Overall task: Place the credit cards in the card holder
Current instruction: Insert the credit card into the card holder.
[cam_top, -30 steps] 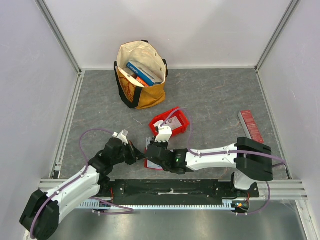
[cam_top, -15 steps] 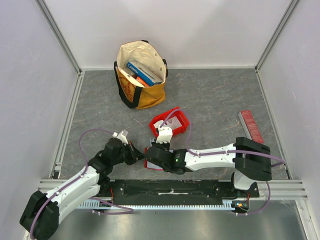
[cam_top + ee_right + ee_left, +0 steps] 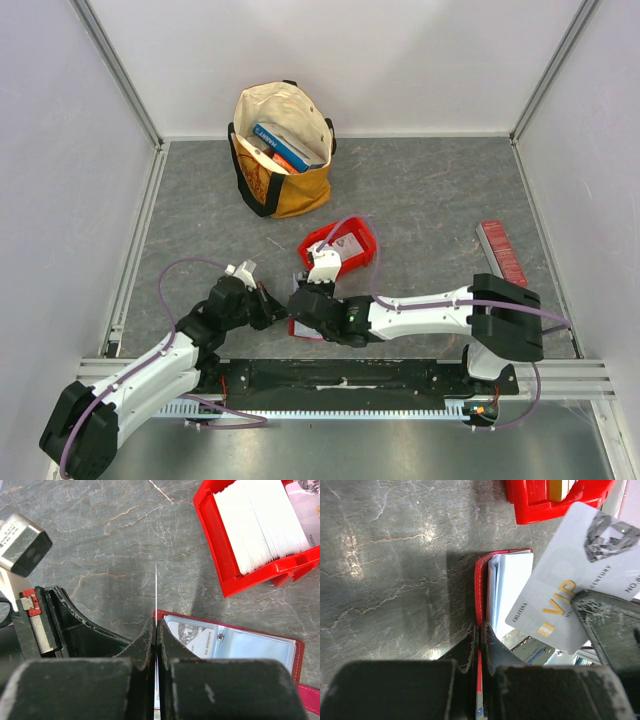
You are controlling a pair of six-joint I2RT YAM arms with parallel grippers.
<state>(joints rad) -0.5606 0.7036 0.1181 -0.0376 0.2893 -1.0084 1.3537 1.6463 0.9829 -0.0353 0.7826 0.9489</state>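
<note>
Top external view, items as found.

- Desk (image 3: 430, 190): grey, stone-patterned top.
- Card holder (image 3: 250, 644): dark red, lying open on the desk near the tool tips, just in front of the red bin (image 3: 220, 565). One printed card sits in a clear inner slot, and more pale cards show inside in the left wrist view.
- Left tool (image 3: 479, 630): jaws narrow, pinched on the red edge of the card holder.
- Right tool (image 3: 156, 627): jaws pressed together on the VIP card (image 3: 570, 575), which is pale with gold lettering. The card is edge-on to the right wrist camera and stands over the left end of the card holder. Whether it touches the holder cannot be told.
- Credit cards (image 3: 265, 525): a white stack standing in the red bin.
- Tote bag (image 3: 283, 150): at the far side, holding books (image 3: 285, 143).
- Red strip (image 3: 502, 252): at the right, well apart from the rest.

Change against one second ago:
- The right arm's wrist and forearm have shifted slightly left, so more of the red bin is uncovered.
- The left arm, card holder, bag and strip lie as before.
- Both tools are as tightly closed as they were.
</note>
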